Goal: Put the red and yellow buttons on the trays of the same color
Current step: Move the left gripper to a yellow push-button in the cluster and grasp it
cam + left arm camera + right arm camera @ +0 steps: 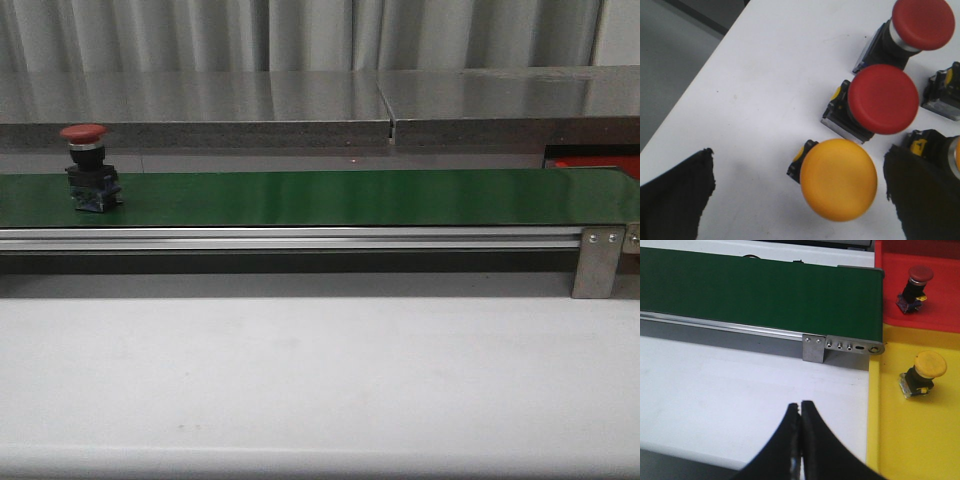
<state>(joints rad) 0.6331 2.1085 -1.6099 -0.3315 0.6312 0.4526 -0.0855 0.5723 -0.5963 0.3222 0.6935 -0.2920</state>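
- Green conveyor belt (pixel 330 197) ran across the front view, and one red mushroom-head push button (pixel 88 165) stood upright on it near its left end, resting on its black switch block.
- White bench (pixel 300 380) lay bare on the near side of the belt.
- In the right wrist view the right tool (pixel 801 412) had its black fingers pressed together, pinching nothing, above the bench near the belt's bracketed end (pixel 842 345).
- Just past that belt end sat the red tray (pixel 935 300) holding a tilted red button (pixel 914 287), and beside it the yellow tray (pixel 900 440) holding a yellow button (pixel 922 372).
- In the left wrist view the left tool's fingers (pixel 675 200) stood spread, with a yellow-capped button (pixel 838 179) between them; two red-capped buttons (pixel 883 99) (pixel 922 22) lay just beside it.
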